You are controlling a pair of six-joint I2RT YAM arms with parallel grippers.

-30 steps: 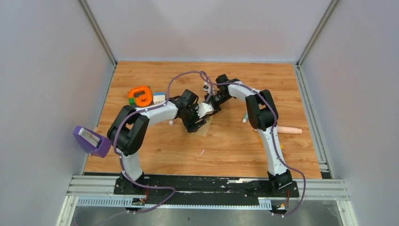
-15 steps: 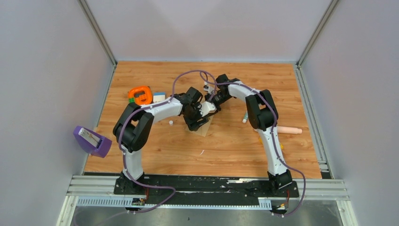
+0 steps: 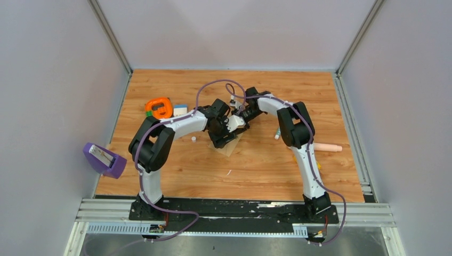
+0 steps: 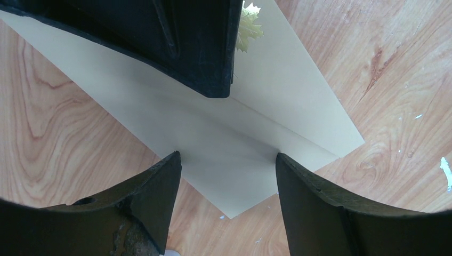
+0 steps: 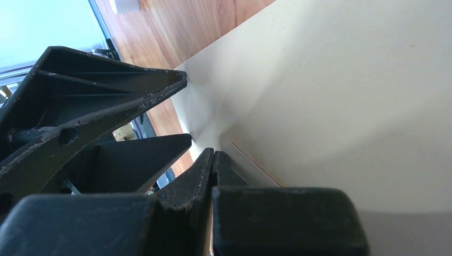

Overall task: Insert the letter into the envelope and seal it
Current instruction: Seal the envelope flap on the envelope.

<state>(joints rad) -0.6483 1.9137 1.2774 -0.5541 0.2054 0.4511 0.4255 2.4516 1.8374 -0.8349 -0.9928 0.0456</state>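
The envelope (image 3: 233,146) lies flat on the wooden table under both grippers. In the left wrist view it is a pale sheet (image 4: 213,144) with a diagonal fold seam. My left gripper (image 3: 223,137) is open, with its fingertips straddling the envelope's near corner (image 4: 226,157). My right gripper (image 3: 237,121) is shut and low on the envelope (image 5: 346,106), fingertips together (image 5: 214,153). A thin pale layer with a brown edge line (image 5: 253,164) beside those fingers looks like the letter's border. I cannot tell whether paper is pinched. A pale yellow leaf shape (image 4: 249,26) shows by the right finger (image 4: 202,53).
An orange ring-shaped object (image 3: 159,108) and a small block (image 3: 180,110) sit at the left. A purple holder (image 3: 104,159) hangs off the left edge. A pink stick (image 3: 326,147) and a white marker (image 3: 277,133) lie at the right. Grey walls enclose the table.
My left arm has shifted only slightly, keeping its gripper over the envelope and next to the right gripper. The right arm has barely moved.
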